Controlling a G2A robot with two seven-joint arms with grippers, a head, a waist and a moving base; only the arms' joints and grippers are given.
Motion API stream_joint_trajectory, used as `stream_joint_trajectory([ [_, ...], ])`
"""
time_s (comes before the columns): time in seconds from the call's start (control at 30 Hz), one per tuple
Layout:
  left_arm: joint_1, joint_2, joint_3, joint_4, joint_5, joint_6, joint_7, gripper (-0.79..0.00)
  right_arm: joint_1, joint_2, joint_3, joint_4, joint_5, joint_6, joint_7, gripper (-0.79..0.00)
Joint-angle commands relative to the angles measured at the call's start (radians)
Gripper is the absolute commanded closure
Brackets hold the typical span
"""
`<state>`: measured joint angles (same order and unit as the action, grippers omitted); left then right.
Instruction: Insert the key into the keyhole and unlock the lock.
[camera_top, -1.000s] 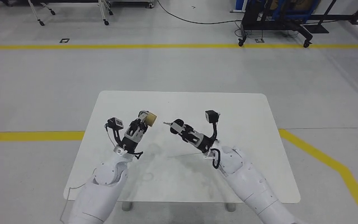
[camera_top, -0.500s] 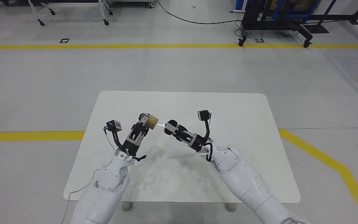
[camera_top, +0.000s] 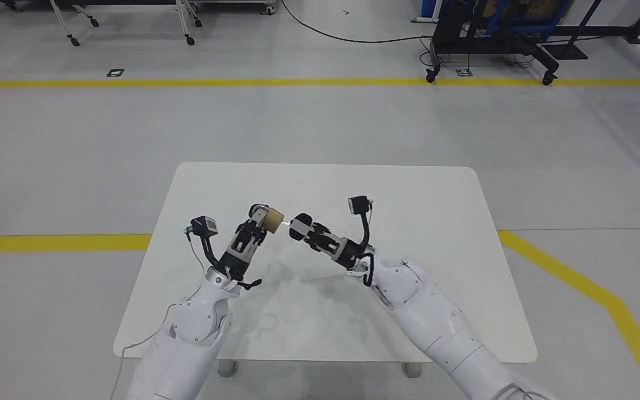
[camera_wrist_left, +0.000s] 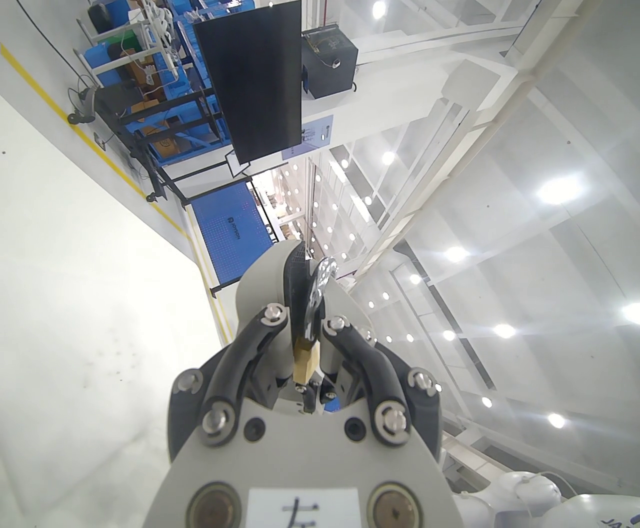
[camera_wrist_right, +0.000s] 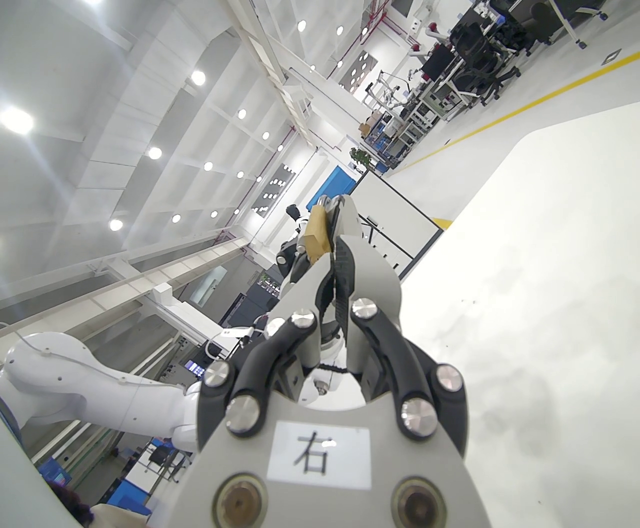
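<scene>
Holds the small brass padlock (camera_top: 268, 214) aloft above the white rectangular table (camera_top: 430, 200), clamped tight at the tips of the left gripper (camera_top: 260, 219). Has carried the thin silver metal key (camera_top: 287, 221), pinched in the right gripper (camera_top: 297, 226), from just a few centimetres off a second ago right up to the padlock's facing end. Touching or just short: cannot tell. Reads as alignment finished and insertion starting; still needs pushing home, then a turn.

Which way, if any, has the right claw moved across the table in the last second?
Yes. In the top view the right claw has shifted toward picture-left, away from the table's right edge, up to the lock.
</scene>
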<state>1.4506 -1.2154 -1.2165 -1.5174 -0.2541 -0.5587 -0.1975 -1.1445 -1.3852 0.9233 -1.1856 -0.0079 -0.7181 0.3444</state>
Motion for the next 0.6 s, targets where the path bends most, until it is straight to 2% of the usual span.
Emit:
stream_joint_trajectory([
  [0.0, 0.000, -0.001, -0.002, 0.001, -0.007, 0.004, 0.001, 0.000, 0.000, -0.001, -0.002, 0.001, -0.001, 0.000, 0.000, 0.000],
  [0.23, -0.008, -0.006, -0.011, 0.015, -0.118, 0.045, -0.045, 0.000, -0.012, -0.006, -0.005, 0.007, 0.050, -0.030, 0.001, 0.000],
  [0.57, -0.008, -0.011, -0.020, 0.022, -0.137, 0.045, -0.063, 0.000, -0.014, -0.008, -0.007, 0.012, 0.102, -0.041, 0.039, 0.000],
])
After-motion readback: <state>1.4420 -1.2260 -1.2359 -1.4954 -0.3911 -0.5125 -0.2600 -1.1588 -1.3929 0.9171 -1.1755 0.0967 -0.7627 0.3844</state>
